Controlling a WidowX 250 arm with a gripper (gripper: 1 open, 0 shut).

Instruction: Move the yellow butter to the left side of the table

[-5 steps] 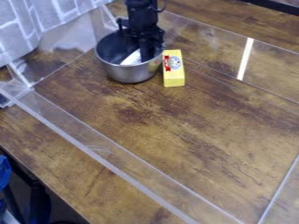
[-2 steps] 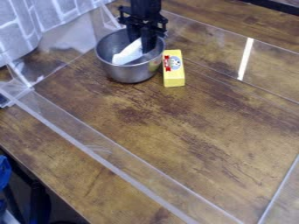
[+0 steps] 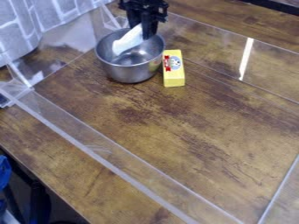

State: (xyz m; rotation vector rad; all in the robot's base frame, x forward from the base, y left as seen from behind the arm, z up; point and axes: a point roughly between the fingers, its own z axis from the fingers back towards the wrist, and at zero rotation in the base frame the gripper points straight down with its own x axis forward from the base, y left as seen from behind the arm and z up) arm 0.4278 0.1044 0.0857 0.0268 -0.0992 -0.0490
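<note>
— Brown wood-grain table (image 3: 176,131), worn in paler streaks, filling nearly the whole view below and in front of the gripper (image 3: 142,31). Clear acrylic strips (image 3: 82,140) along the borders.

— And nearer the gripper?

— Steel bowl (image 3: 126,61) directly underneath, at the far side of the table. Pale flat object (image 3: 131,41) hanging from the gripper down toward the bowl's inside.

— Gripper itself?

— Black, pointing straight down above the bowl, fingers part-closed on the upper end of that pale object. Cannot tell what the object is.

— And the yellow butter (image 3: 173,68)?

— Down and to the right of the gripper, on the table just beside the bowl's rim, red-and-white label facing up. Apart from the gripper, not held. Hard to say whether touching the bowl or only just beside it.
</note>
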